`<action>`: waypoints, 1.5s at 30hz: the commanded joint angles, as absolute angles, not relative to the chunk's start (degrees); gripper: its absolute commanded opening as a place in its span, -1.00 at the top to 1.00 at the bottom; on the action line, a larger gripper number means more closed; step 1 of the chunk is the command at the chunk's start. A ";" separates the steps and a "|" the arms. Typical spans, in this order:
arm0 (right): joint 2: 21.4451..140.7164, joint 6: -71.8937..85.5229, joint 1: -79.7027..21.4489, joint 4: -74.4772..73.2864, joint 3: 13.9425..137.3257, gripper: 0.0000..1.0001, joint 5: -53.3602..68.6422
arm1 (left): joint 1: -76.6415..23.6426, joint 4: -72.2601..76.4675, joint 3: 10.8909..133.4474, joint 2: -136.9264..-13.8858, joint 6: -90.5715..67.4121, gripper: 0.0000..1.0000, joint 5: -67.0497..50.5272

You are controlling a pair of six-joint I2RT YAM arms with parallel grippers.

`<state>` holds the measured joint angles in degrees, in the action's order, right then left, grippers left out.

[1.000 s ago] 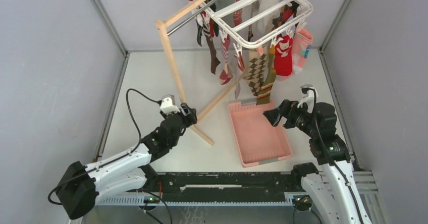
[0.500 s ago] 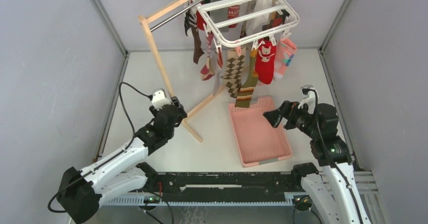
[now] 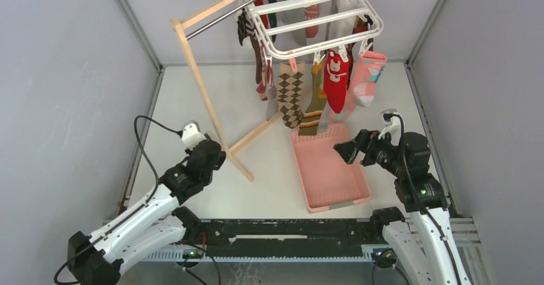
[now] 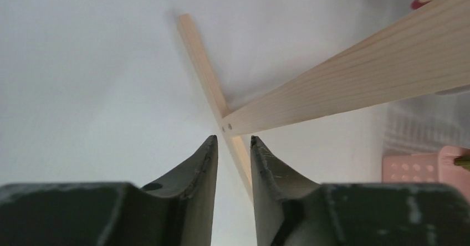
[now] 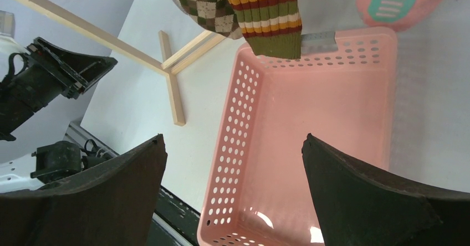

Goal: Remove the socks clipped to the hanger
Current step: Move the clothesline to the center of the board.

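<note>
The pale table (image 3: 269, 182) filled the floor between grey walls, and on its left half stood the light wooden rack (image 3: 199, 83), its upright rising from a crossed foot near the middle of the table. High at the far end, beside the rack's top rail, hung the white hanger (image 3: 319, 22), a rectangular frame with crossbars and small clips; its hook ran out of the overhead view. Below and to the right of it, the pink basket (image 3: 330, 172) lay flat on the table with nothing in it. The socks were all clipped along the hanger and dangled from it: a brown argyle sock (image 3: 290, 92), a green striped sock (image 3: 312, 112) whose toe reached down over the basket's far rim, though whether it touched could not be told, a red sock (image 3: 335, 79) and a pink sock (image 3: 365, 79) at the right end, with darker ones bunched behind on the left. The right gripper (image 3: 338, 150) hovered over the basket's right side with its jaws spread wide and nothing between them, in front of the socks. The left gripper (image 4: 233, 141) sat low near the rack's foot, pointed at the joint where the two wooden bars crossed; its fingers (image 4: 202, 168) stood only a narrow slot apart, gripping nothing, the wood lying just beyond the tips.
</note>
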<state>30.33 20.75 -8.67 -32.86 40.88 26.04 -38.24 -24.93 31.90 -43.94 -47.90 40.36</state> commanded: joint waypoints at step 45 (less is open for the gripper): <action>33.33 20.05 -8.35 -29.70 43.15 -0.99 27.84 | -25.91 -5.80 47.98 -93.47 -37.12 0.94 37.63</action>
